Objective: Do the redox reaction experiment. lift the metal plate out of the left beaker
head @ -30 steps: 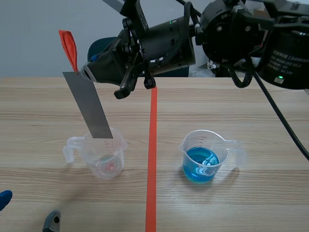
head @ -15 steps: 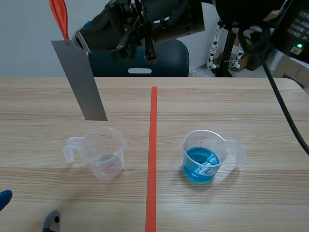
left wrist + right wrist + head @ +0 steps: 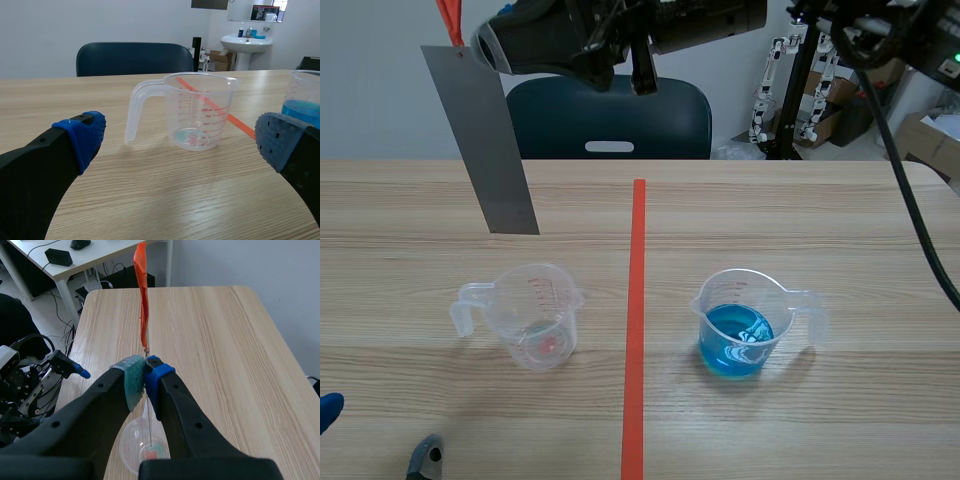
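Grips the long flat grey metal plate (image 3: 480, 140) by its top edge with the right gripper (image 3: 485, 48) (image 3: 145, 375), raised high over the far left of the pale wooden table (image 3: 820, 220), grey-green and blue pads pinched tight against the sheet. Holds it tilted, lower end hanging in the air beyond and above the clear plastic handled beaker (image 3: 532, 315) (image 3: 197, 112), fully out of it and well clear of the rim. Shows a thin orange-red strip (image 3: 448, 20) (image 3: 142, 295) rising from the plate's top past the fingers. From the right wrist, shows the plate edge-on (image 3: 148, 415), with that beaker (image 3: 145, 445) under the gripper, a trace of tinted liquid at its bottom. Rests the left gripper (image 3: 181, 139) low by the table's near edge, fingers spread wide on nothing, facing the beaker. Places a second clear beaker of blue liquid (image 3: 745, 320) (image 3: 305, 100) across the orange-red tape line (image 3: 636, 300).
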{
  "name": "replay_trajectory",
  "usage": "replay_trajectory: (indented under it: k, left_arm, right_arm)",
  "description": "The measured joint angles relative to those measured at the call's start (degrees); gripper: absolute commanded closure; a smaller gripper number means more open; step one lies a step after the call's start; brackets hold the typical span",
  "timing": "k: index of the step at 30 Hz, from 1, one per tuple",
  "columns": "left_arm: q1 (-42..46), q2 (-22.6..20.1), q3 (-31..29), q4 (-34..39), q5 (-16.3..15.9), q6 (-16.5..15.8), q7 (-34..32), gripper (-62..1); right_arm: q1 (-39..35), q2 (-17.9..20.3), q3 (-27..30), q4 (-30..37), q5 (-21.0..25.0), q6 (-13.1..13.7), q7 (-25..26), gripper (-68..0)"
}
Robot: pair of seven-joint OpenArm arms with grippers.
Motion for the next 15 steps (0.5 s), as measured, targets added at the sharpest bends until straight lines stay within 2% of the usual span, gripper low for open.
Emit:
replay_trajectory:
  k: [15]
  left_arm:
    - [0.00, -0.79, 0.00, 0.00, 0.00, 0.00, 0.00, -62.3]
  right_arm:
    - [-0.02, 0.00, 0.00, 0.00, 0.00, -0.02, -1.14, -0.7]
